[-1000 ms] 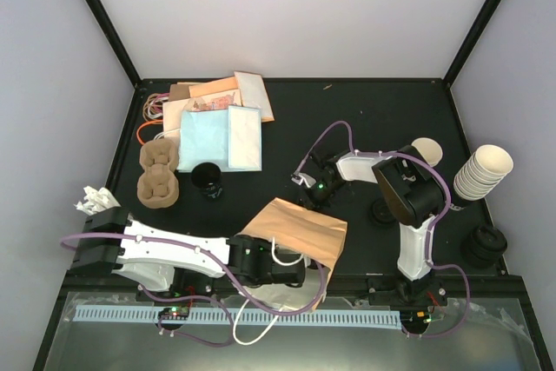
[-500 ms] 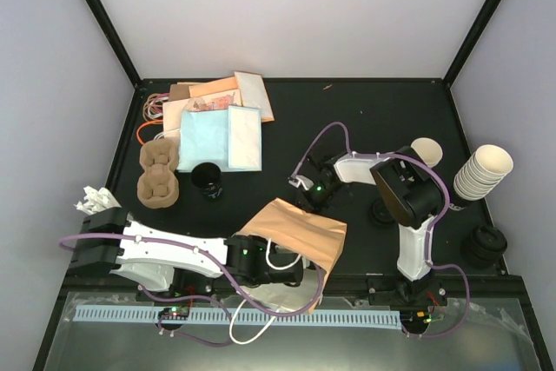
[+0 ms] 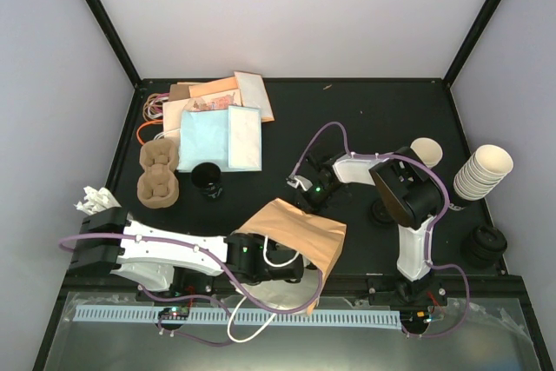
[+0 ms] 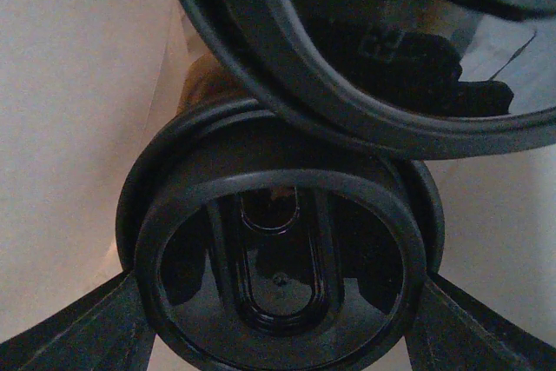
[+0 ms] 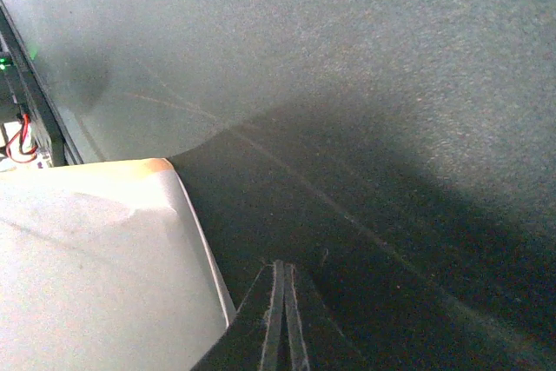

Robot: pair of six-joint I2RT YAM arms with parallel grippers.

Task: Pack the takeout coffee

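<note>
Coffee (image 4: 278, 254), black-lidded, is grasped by left gripper (image 4: 278, 329) inside brown bag (image 3: 300, 230) near tabletop's (image 3: 373, 119) front edge; right gripper (image 5: 283, 319) is seen clenched just beside bag.

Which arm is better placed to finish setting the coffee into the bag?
Left. The left gripper is inside the paper bag, closed around the takeout coffee. The right gripper is shut and empty, over the table outside the bag's far edge.

My left gripper (image 4: 278, 323) reaches into the brown paper bag (image 3: 306, 228), jaws spread against the black-lidded takeout coffee cup (image 4: 280, 245). My right gripper (image 5: 282, 300), pinched closed, sits just beyond the bag's far edge.
</note>
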